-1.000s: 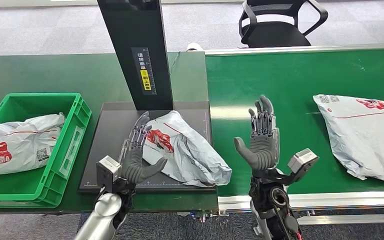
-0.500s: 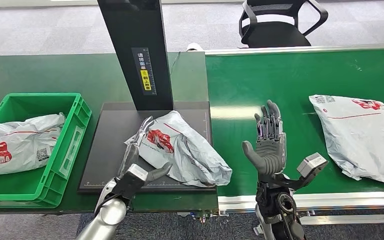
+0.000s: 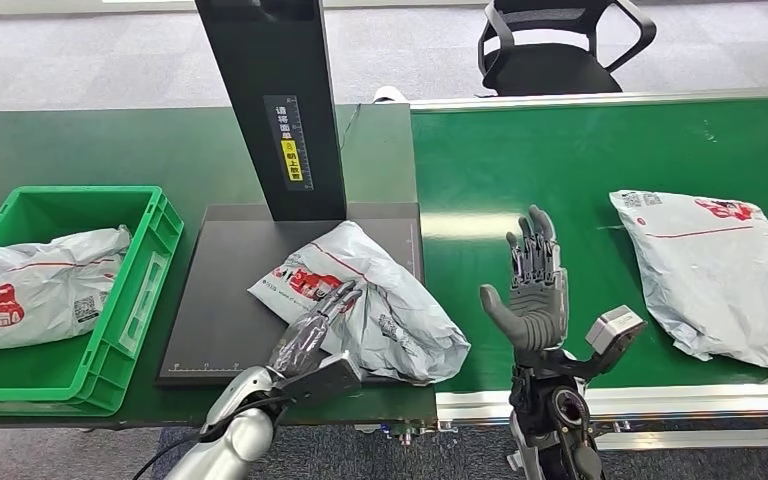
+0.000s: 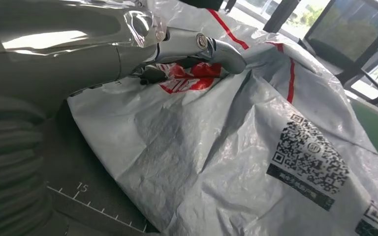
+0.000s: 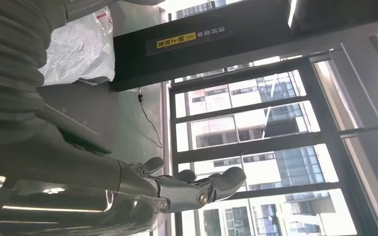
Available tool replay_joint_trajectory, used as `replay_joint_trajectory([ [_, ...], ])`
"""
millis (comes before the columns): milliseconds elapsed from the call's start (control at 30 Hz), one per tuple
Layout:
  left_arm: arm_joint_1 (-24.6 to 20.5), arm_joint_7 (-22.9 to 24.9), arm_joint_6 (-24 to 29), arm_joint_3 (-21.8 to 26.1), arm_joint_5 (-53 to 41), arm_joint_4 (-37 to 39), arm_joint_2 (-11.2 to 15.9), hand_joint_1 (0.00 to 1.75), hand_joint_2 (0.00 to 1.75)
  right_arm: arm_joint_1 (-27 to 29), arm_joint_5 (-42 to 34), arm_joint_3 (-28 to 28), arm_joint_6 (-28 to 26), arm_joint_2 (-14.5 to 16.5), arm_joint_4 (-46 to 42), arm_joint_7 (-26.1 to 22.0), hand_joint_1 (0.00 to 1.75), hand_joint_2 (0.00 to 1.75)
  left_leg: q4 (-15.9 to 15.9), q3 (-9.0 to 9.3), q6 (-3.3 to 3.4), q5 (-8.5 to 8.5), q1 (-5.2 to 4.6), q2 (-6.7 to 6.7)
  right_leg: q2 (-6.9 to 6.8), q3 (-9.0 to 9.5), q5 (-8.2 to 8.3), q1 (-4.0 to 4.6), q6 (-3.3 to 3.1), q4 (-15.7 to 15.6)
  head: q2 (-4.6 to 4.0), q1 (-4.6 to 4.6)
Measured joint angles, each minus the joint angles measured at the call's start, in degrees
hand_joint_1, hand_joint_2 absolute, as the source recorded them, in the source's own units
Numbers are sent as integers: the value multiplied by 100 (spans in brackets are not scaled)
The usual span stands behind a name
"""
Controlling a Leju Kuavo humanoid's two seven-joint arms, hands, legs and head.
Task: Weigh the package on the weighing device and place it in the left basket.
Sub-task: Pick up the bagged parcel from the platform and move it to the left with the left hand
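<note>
Where the left hand's fingers (image 3: 332, 302) lie stretched flat on the package (image 3: 370, 300), they press on its near-left part beside the red print, and a finger rests on the crumpled film in the left wrist view (image 4: 211, 46) — nothing is pinched or clenched, the left hand (image 3: 310, 335) simply rests on the bag. The package lies on the dark platform of the weighing device (image 3: 230, 310), its long axis running diagonally from the far-left corner near the black column (image 3: 275, 100) toward the near right, where its bulging end hangs over the platform's edge toward the green belt (image 3: 580, 160). The right hand (image 3: 532, 290) stands upright over the belt, fingers apart and holding nothing. The left basket (image 3: 110, 330), a green crate just beside the platform, holds another white bag (image 3: 30, 285) with red print. A further bag (image 3: 710, 270) lies on the belt, well apart — at the right.
</note>
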Motion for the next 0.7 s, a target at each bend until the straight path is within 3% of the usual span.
replay_joint_trajectory([
  [433, -316, -37, -275, 23, 133, 512, -108, 0, 175, 3, 163, -215, 9, 103, 4, 86, 0, 175, 0, 2, 0, 0, 0, -1, 0, 4, 0, 0, 0, 0, 0, 1],
  [467, -329, -37, -293, 22, 128, 542, -112, 14, 175, 3, 178, -224, 9, 108, 6, 88, 0, 175, 0, 2, 0, 0, 0, -1, 0, 4, 0, 0, 0, 0, 0, 1],
  [567, -357, -38, -314, 22, 116, 599, -114, 131, 175, 4, 197, -236, 9, 115, 8, 92, 0, 175, 0, 2, 0, 0, 0, -1, -1, 5, 0, 0, 0, 0, 0, 0],
  [600, -360, -42, -308, 22, 116, 607, -114, 157, 175, 4, 200, -242, 8, 118, 8, 95, 0, 175, 0, 3, 0, 0, 0, -1, -1, 5, 0, 0, 0, 0, 0, 1],
  [700, -375, -68, -234, 27, 114, 610, -114, 164, 175, 4, 204, -271, 3, 130, 8, 107, 0, 175, 0, 4, 0, 0, 0, -2, -1, 6, 0, 0, 0, 0, 0, 1],
])
